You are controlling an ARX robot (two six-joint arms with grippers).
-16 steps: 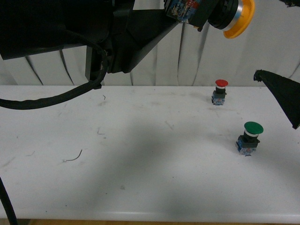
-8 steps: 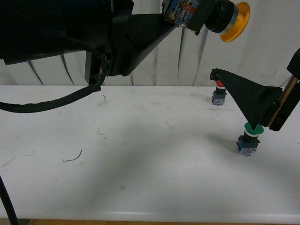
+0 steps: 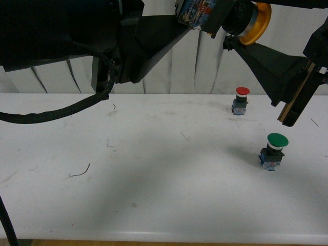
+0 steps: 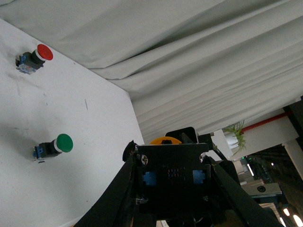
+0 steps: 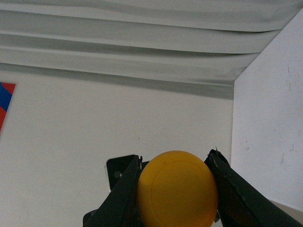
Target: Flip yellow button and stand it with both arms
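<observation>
Mid-air handover: the left hand [image 4: 171, 163] grips the button [image 3: 256, 23] by its base, high at 1 o'clock, cap pointing toward 3 o'clock. The right hand [image 5: 174, 158] straddles the cap; whether it pinches, I cannot tell. Likely next: right clamps, left releases, then the button goes upright onto the counter [image 3: 154, 179]. No containers in view.

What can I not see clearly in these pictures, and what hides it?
1. Front view: the top edge cuts off the base of the yellow button.
2. Left wrist view: that base, held in the left gripper, hides most of the cap.
3. Right wrist view: the cap hides the base; whether the right gripper touches the cap or only flanks it is unclear.
</observation>
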